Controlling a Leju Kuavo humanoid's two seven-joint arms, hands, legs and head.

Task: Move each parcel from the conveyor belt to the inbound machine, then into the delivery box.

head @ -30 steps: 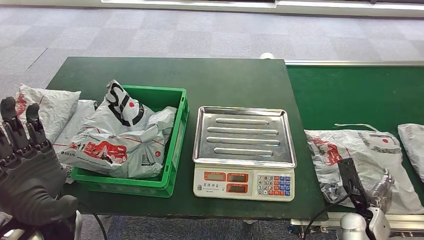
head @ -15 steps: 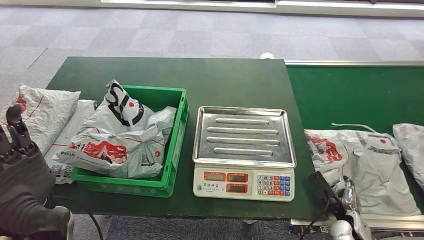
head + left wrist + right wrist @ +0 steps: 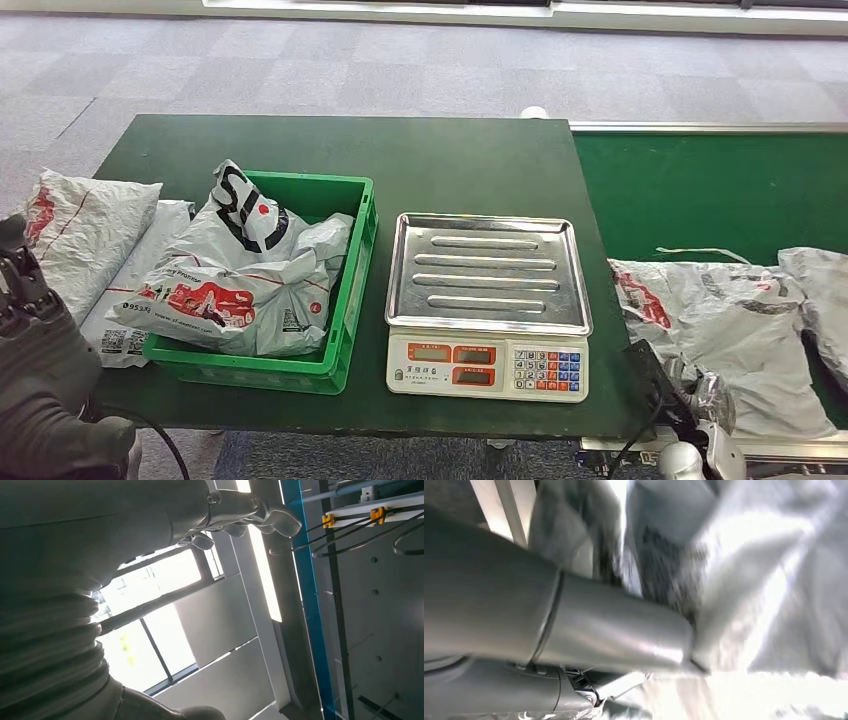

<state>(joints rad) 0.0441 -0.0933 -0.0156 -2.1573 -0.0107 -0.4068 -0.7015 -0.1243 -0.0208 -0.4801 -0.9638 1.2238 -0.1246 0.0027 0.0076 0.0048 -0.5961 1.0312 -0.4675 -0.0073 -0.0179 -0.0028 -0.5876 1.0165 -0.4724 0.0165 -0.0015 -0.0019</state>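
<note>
A grey plastic parcel with red print lies crumpled on the green conveyor belt, and a second parcel overlaps its right end. My right hand is low at the first parcel's near left corner. In the right wrist view its thumb lies against the blurred parcel film; whether it has a grip is unclear. The steel-topped scale stands bare. The green delivery box holds several parcels. My left hand is raised left of the box, its fingers spread and holding nothing.
Two more grey parcels lie on the dark green table left of the box. A black cable runs by my right wrist at the table's near edge. Grey carpet lies beyond the table.
My right hand has dropped lower and leftward to the parcel's near corner. The parcels have shifted left and the first has wrinkled. My left hand has stayed at about the same height.
</note>
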